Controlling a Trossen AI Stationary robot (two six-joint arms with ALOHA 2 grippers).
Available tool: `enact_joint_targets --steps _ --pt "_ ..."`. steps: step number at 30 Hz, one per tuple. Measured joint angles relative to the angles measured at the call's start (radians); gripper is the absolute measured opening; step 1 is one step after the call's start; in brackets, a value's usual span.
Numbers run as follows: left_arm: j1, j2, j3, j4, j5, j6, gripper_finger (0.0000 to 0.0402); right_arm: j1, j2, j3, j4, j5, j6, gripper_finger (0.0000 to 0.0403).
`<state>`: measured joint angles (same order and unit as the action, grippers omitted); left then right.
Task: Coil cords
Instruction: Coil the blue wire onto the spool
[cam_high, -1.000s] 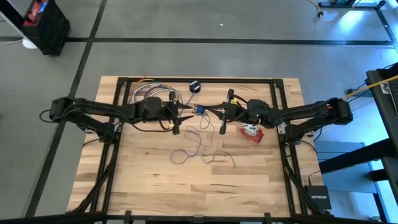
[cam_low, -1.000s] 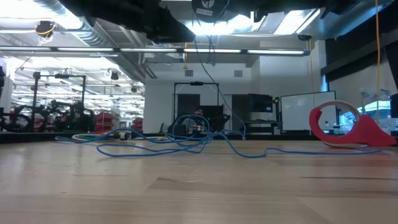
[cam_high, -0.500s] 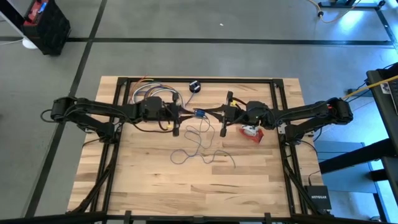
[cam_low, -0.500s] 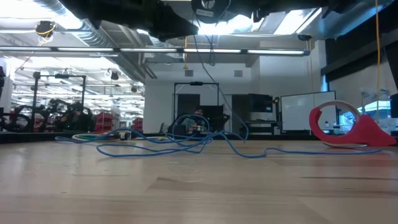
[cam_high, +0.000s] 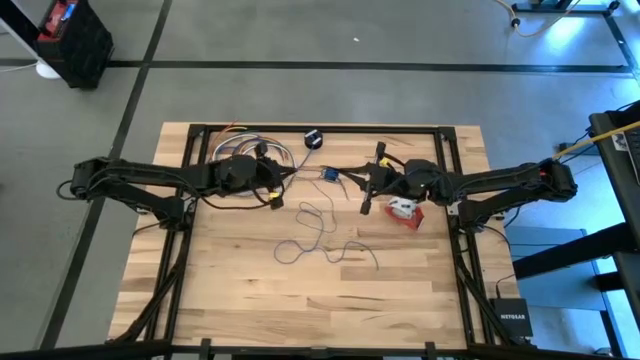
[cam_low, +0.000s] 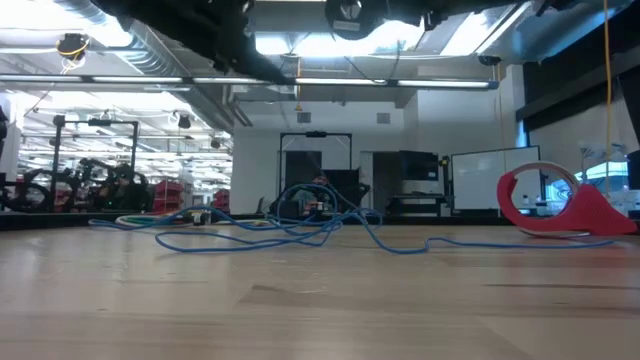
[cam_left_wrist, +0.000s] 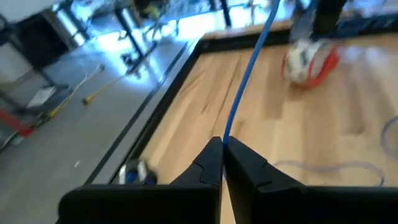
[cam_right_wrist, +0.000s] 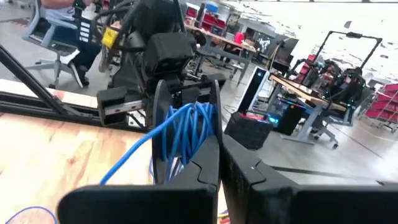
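Fingers of the left gripper (cam_left_wrist: 222, 163) are seen pressed together on the blue cord (cam_left_wrist: 247, 74), which is drawn taut away from them toward the red-and-white tape dispenser. Fingers of the right gripper (cam_right_wrist: 219, 163) are likewise closed, with several turns of the cord gathered into a small coil (cam_right_wrist: 186, 127) just ahead of them. In the high view both grippers are held above the table (cam_high: 240, 300) on its far half, the coil between them, while the slack is left lying in loose loops nearer the table's middle (cam_high: 318, 237). The tape dispenser rests just beside the right gripper, toward the table's right edge, and the black puck (cam_high: 313, 138) sits at the far edge. For neat winding, steady tension should be kept and slack fed gradually, so that finished turns are not pulled loose
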<state>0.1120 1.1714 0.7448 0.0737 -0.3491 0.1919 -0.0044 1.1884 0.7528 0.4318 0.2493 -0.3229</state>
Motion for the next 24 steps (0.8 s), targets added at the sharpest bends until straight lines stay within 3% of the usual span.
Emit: enact_joint_targets --steps 6,17,24 --pt "0.006 -0.002 -0.001 -0.114 -0.093 -0.014 0.0002 0.000 -0.024 0.000 -0.038 0.022 0.000 0.0009" --pt "0.093 -0.002 -0.002 -0.367 -0.103 -0.164 0.0003 0.000 -0.040 0.000 -0.045 0.022 0.000 0.0009" --pt "0.140 -0.002 -0.074 -0.379 -0.101 -0.187 0.0004 0.000 -0.041 0.000 -0.039 0.021 -0.003 0.0009"
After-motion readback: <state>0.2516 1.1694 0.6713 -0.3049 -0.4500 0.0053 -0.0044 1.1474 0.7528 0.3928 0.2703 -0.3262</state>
